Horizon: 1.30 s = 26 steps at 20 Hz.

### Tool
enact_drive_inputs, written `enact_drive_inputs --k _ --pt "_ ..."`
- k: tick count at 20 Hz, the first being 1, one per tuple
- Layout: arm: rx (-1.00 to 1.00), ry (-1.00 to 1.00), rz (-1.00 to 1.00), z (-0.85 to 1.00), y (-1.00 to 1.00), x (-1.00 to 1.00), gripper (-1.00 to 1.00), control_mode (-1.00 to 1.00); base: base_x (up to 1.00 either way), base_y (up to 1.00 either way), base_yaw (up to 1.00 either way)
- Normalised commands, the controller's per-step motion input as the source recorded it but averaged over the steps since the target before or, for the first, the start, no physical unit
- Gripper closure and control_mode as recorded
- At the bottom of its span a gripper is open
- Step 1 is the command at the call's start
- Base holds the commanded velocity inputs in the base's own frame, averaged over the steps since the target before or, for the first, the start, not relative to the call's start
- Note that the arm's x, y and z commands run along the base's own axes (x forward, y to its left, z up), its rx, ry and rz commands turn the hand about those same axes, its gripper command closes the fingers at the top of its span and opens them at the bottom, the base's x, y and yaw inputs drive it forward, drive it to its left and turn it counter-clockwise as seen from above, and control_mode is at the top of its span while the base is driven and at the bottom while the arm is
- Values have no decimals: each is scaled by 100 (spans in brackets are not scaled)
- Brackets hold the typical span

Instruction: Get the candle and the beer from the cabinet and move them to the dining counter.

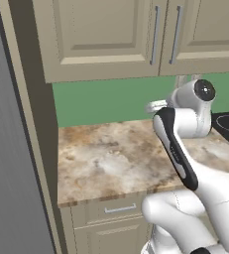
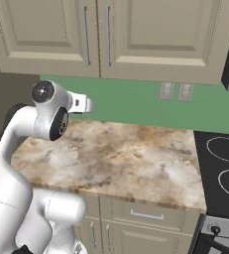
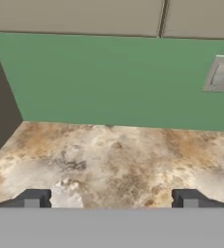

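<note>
Gripper, jaws wide, empty, facing green wall; cabinet at twelve o'clock, doors closed: risk of fingers striking door panel instead of handle.

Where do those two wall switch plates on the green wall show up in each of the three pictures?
Left base view: partly hidden behind the arm, just under the cabinet.
Right base view: switch plates at upper right, just under the cabinet.
Hand view: at the right edge, upper half.
Shared landmark: the green wall above the stone worktop.
</note>
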Motion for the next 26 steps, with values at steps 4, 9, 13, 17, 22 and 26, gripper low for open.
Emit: enact_drive_inputs --k 4,9,13,17,22,26 --pt "0 -32 0 18 0 0 -100 -100 0 0 0" --pt "0 -29 0 29 0 0 -100 -100 0 0 0" --pt "0 -21 0 35 0 0 -100 -100 0 0 0" --pt "-1 -16 0 30 0 -1 -100 -100 0 0 0" --pt "-1 -18 0 36 0 -1 -100 -100 0 0 0" --pt "-1 -17 0 34 0 0 -100 -100 0 0 0"
